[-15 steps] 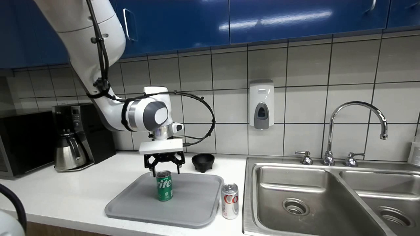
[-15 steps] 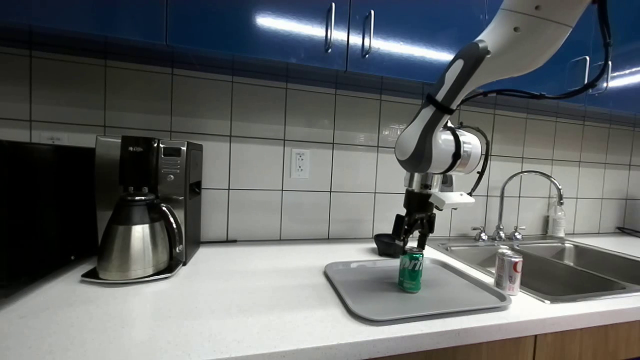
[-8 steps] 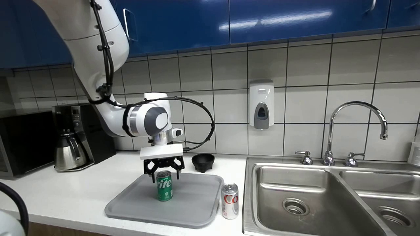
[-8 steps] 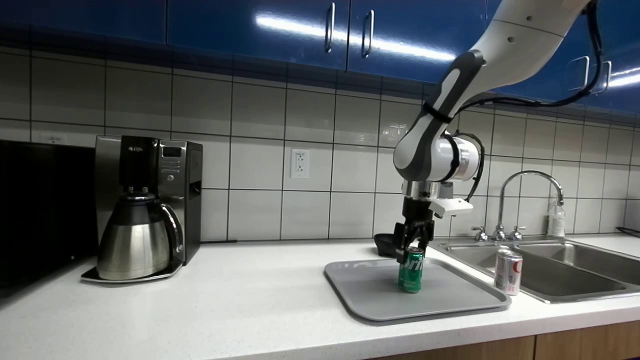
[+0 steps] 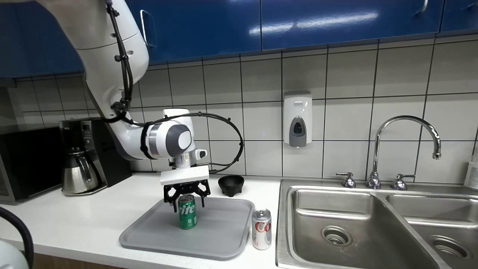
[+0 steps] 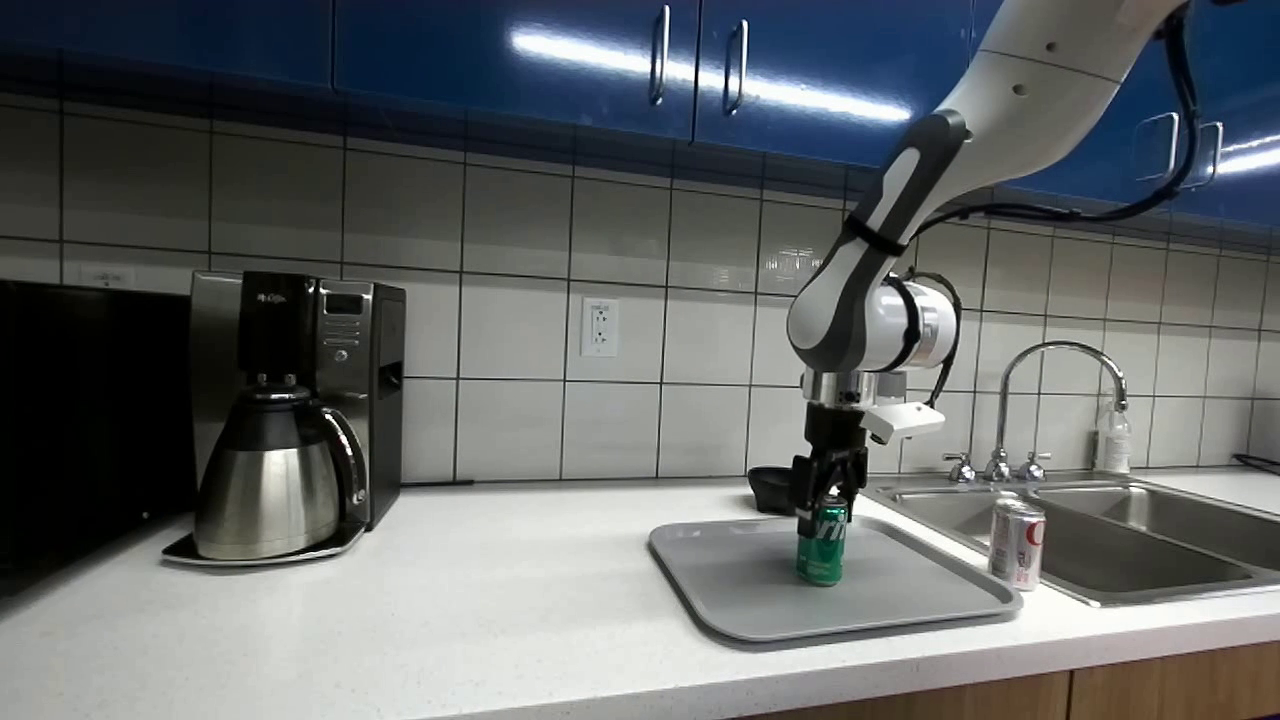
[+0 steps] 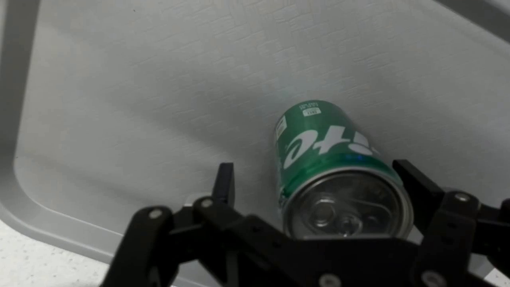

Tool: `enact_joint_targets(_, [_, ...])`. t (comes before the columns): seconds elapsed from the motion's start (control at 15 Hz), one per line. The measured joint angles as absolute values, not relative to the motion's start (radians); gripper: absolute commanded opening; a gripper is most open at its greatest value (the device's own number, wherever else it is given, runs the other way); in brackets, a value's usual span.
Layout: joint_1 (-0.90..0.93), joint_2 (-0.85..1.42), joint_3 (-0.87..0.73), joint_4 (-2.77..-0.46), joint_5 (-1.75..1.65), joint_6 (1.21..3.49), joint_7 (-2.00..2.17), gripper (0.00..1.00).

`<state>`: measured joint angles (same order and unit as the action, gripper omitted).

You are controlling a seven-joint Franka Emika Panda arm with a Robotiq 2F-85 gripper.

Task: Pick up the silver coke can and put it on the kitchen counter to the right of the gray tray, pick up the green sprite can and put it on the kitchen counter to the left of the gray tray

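The green sprite can (image 5: 187,216) stands upright on the gray tray (image 5: 220,228). My gripper (image 5: 189,208) points down over it, fingers open on either side of its upper part. In the wrist view, a gap shows between the can (image 7: 318,143) and one of the fingers (image 7: 225,183). On the opposite side the finger lies close against the can's rim; whether it touches I cannot tell. The silver coke can (image 5: 261,229) stands upright on the kitchen counter (image 5: 93,220), beside the tray and near the sink; an exterior view also shows this silver can (image 6: 1016,545).
A steel double sink (image 5: 336,209) with a faucet (image 5: 405,118) lies beyond the silver can. A small black bowl (image 5: 231,185) sits behind the tray, near the tiled wall. A coffee maker (image 6: 290,420) stands at the counter's far end.
My gripper has come down, with its fingers now lower beside the green can. It stays open, and both cans and the tray have not moved.
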<state>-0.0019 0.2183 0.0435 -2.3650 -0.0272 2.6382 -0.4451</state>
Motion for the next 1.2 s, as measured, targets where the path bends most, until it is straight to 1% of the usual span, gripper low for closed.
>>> enact_joint_targets(0.07, [-0.002, 0.219, 0.044, -2.365, -0.03, 2.638, -0.445, 1.0])
enact_joint_targets(0.13, [-0.002, 0.22, 0.044, -2.365, -0.033, 2.638, -0.445, 0.75])
enact_joint_targets(0.2, [-0.002, 0.221, 0.044, -2.365, -0.034, 2.638, -0.445, 0.74])
enact_joint_targets(0.47, [-0.001, 0.224, 0.045, -2.365, -0.035, 2.638, -0.445, 0.42])
enact_joint_targets(0.53, [-0.001, 0.224, 0.045, -2.365, -0.035, 2.638, -0.445, 0.39])
enact_joint_targets(1.2, [-0.001, 0.21, 0.054, -2.365, -0.036, 2.642, -0.443, 0.39])
